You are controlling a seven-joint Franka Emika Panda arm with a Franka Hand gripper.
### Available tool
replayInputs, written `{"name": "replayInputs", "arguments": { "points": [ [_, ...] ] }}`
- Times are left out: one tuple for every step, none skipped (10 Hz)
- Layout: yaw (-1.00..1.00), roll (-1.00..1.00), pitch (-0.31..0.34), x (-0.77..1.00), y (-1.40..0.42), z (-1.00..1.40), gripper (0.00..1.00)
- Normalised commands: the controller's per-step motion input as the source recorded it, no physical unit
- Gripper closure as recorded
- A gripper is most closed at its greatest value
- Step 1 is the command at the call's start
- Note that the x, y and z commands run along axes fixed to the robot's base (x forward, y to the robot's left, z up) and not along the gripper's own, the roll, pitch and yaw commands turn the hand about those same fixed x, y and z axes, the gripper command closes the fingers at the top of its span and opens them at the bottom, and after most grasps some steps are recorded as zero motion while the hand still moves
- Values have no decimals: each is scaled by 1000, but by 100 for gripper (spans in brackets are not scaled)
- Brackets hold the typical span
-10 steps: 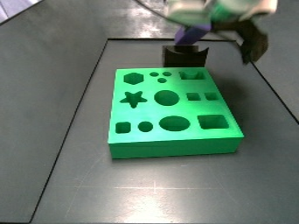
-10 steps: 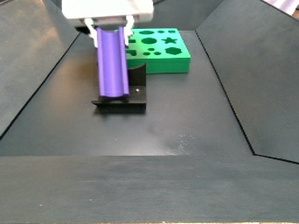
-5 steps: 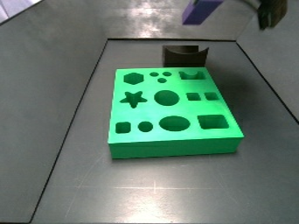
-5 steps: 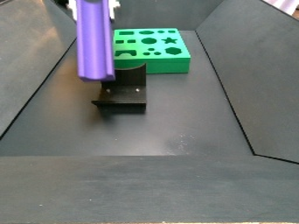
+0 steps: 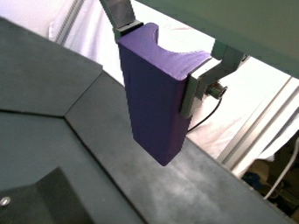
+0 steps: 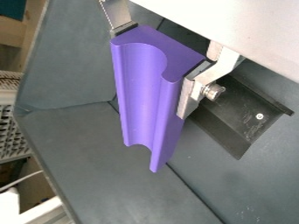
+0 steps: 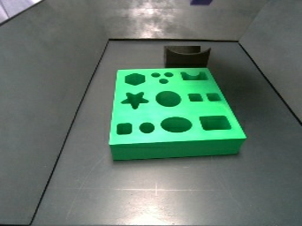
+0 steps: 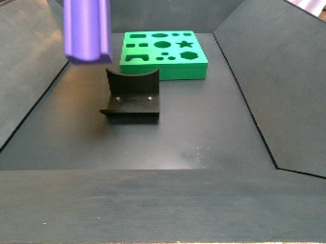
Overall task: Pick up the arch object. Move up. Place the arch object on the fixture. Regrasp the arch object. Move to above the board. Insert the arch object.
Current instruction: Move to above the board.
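Note:
The purple arch object point(image 5: 152, 96) hangs upright, its grooved face showing in a wrist view point(image 6: 146, 96). My gripper point(image 5: 163, 57) is shut on its upper end, one silver finger on each side point(image 6: 160, 57). In a side view the arch object point(image 8: 87, 29) is high in the air above and to the left of the black fixture point(image 8: 132, 95), clear of it, and the gripper is cut off by the frame's top edge. Only its lower tip point(image 7: 200, 3) shows in a side view, above the fixture point(image 7: 186, 55). The green board point(image 7: 177, 150) lies flat beside the fixture.
The board point(image 8: 189, 71) and fixture sit on a dark floor with sloping dark walls on both sides. A dark plate with a screw point(image 6: 251, 118) lies below the held piece. White cloth point(image 5: 251, 114) hangs beyond the enclosure.
The gripper has risen with the arch object, lifting it from the fixture's notch to well above it. It has left the top of one side view, only the block's tip showing.

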Motion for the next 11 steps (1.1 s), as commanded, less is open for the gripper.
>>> {"name": "replayInputs", "arguments": {
  "points": [
    [40, -41, 114, 22, 7, 330, 100],
    [50, -43, 122, 21, 0, 171, 100],
    [-103, -1000, -19, -726, -1000, 267, 100],
    [-101, -1000, -28, -731, -1000, 275, 100],
    [-104, -1000, -55, -788, -1000, 285, 100],
    [-105, -1000, -64, -800, -1000, 277, 100],
    [-111, -1000, -78, -826, -1000, 287, 100],
    [-114, -1000, -82, -846, -1000, 291, 100],
    [-117, -1000, -95, -897, -1000, 298, 100],
    [-118, -1000, -104, -935, -1000, 303, 100],
    [-117, -1000, -126, -935, -909, 292, 100]
  ]
}}
